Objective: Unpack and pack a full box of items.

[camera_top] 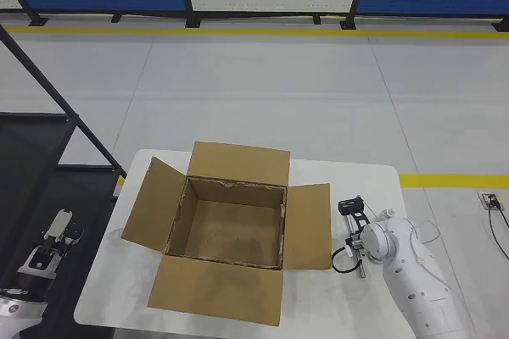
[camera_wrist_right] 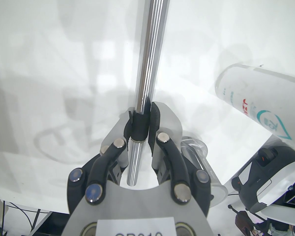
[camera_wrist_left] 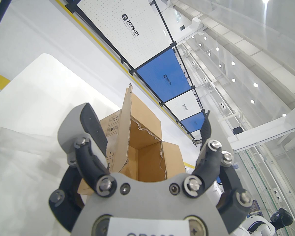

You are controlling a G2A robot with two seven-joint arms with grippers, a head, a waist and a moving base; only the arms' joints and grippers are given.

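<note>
- Found the cardboard box (camera_top: 236,227) mid-table (camera_top: 369,182), flaps splayed, nothing inside.
- Saw the right gripper (camera_wrist_right: 140,121) clenched on a shiny metal rod (camera_wrist_right: 152,50), near the box's right flap, with the box lying to its left; judged this arm the nearer.
- Noted the rod's long axis running straight out from the grip.
- Saw the left gripper (camera_wrist_left: 147,121) spread and empty, off the table's left edge.
- Made out printed marks on the box wall and the wall panels (camera_wrist_left: 118,25) behind; left them unread.
</note>
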